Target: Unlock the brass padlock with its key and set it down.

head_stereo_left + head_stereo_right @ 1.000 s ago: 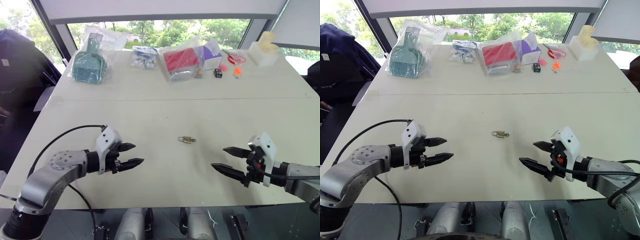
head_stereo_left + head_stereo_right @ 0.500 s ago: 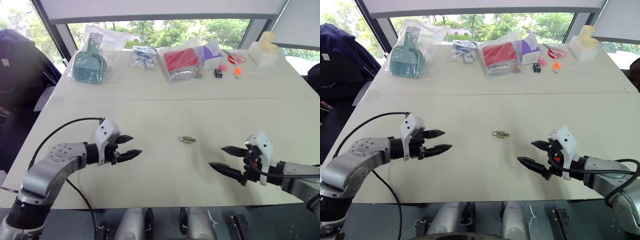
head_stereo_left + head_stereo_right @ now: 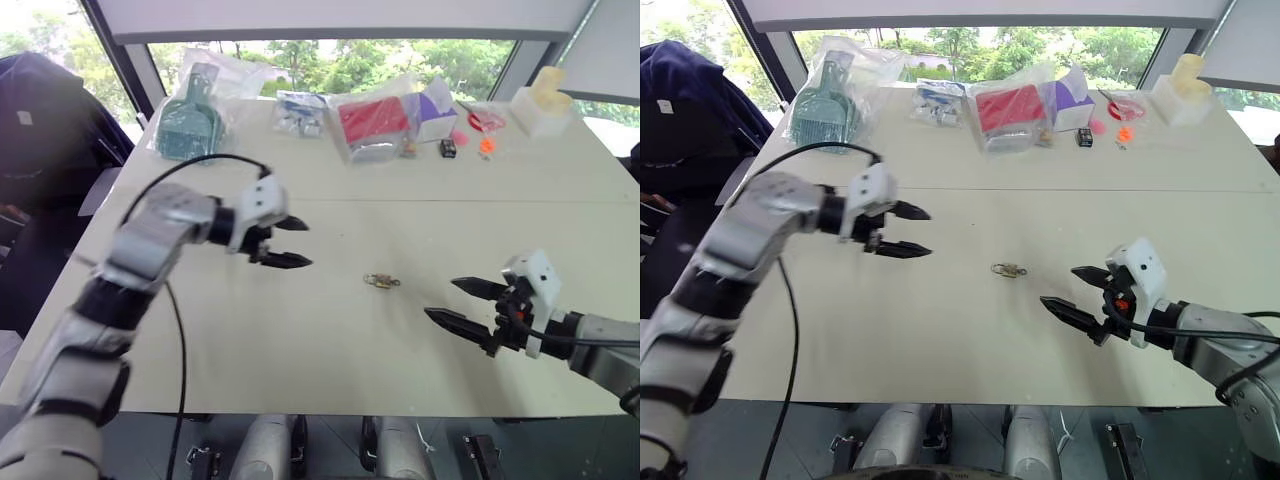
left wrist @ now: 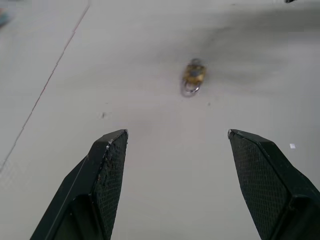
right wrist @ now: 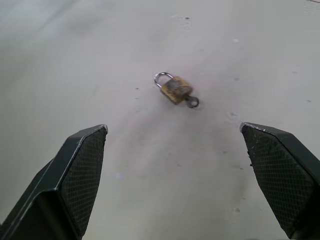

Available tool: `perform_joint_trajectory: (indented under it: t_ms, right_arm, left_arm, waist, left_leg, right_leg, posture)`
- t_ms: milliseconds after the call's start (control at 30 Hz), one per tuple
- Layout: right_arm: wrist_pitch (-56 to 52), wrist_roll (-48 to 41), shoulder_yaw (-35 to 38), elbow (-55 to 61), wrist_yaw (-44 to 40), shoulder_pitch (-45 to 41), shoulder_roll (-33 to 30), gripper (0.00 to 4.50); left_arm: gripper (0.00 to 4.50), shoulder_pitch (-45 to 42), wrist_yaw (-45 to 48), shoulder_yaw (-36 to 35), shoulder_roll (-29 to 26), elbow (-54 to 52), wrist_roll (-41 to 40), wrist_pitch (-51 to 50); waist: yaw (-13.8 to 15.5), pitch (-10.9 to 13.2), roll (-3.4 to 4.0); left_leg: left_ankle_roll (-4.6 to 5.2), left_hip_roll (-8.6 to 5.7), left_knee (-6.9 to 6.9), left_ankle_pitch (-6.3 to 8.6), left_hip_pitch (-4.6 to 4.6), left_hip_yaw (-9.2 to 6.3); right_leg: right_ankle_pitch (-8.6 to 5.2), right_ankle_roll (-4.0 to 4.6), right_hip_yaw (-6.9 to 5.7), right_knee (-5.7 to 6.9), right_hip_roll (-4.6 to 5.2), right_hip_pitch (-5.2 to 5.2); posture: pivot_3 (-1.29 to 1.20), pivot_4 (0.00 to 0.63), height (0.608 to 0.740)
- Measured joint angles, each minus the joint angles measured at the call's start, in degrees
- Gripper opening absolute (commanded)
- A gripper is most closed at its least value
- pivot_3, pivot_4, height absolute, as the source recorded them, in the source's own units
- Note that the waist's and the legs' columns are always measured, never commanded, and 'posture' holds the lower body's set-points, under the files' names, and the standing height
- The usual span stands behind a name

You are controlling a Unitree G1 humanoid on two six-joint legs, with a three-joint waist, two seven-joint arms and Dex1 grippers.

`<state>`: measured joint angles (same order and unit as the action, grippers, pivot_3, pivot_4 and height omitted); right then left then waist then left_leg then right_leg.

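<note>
the brass padlock (image 5: 175, 89) lies flat on the pale worktop (image 3: 330, 340), near its middle, between the two arms. the shackle is seated in the body. the key (image 5: 192, 102) shows at the bottom end of the lock body, opposite the shackle, with its round head sticking out; it seems to sit in the keyhole, but this is too small to tell for sure.

the left tool (image 3: 283, 243) hangs above the worktop, to the left of the padlock and a little farther back, with its tips pointing toward the right. its two black fingers stand wide apart and hold nothing. the right tool (image 3: 458, 302) is low over the worktop, on the right of the padlock and a little nearer to the robot, tips pointing left toward it. its fingers are also spread wide and empty. both tools are well apart from the padlock.

along the far edge of the worktop lie a green scoop in a clear bag (image 3: 188, 125), a red pack in plastic (image 3: 372, 120) and a small black box (image 3: 447, 148).
</note>
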<state>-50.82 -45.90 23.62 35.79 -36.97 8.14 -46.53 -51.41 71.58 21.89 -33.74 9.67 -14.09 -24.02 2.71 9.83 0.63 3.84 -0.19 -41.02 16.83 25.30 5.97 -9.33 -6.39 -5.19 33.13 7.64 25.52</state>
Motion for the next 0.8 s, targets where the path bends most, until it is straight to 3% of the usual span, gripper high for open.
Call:
perform_joint_trajectory:
  t_ms: [200, 433, 800]
  right_arm:
    - [0.88, 1.6, -0.95, 2.3, 5.7, 2.13, 5.12, 4.41]
    - [1.42, 2.45, -2.75, 6.23, 10.42, 4.51, 8.85, 4.41]
    - [4.05, 5.28, -3.06, 6.67, 13.68, 4.93, 9.76, 4.41]
  left_arm:
    - [3.32, -12.24, 3.47, 7.67, 16.22, 26.68, 9.57, 15.18]
    - [3.32, -19.79, 0.63, 7.66, 29.73, 53.49, 15.75, 23.94]
    - [3.32, -20.96, -1.61, 5.37, 34.09, 61.86, 21.78, 28.5]
  waist:
    - [-0.47, 0.04, -0.08]
    - [-0.39, 0.06, -0.11]
    - [-0.42, 0.07, -0.13]
  left_leg:
    - [0.26, 0.01, -0.06, 0.14, 0.02, 0.02]
    - [0.32, 0.03, -0.06, 0.17, 0.08, 0.0]
    - [0.35, 0.04, -0.09, 0.18, 0.08, -0.01]
  right_leg:
    - [0.01, -0.01, 0.01, 0.0, 0.02, 0.06]
    - [0.01, -0.03, 0.0, 0.02, 0.03, 0.13]
    - [0.01, -0.03, 0.0, 0.03, 0.04, 0.13]
  posture:
    - [0.0, 0.15, 0.735]
    - [0.0, 0.15, 0.735]
    - [0.0, 0.15, 0.735]
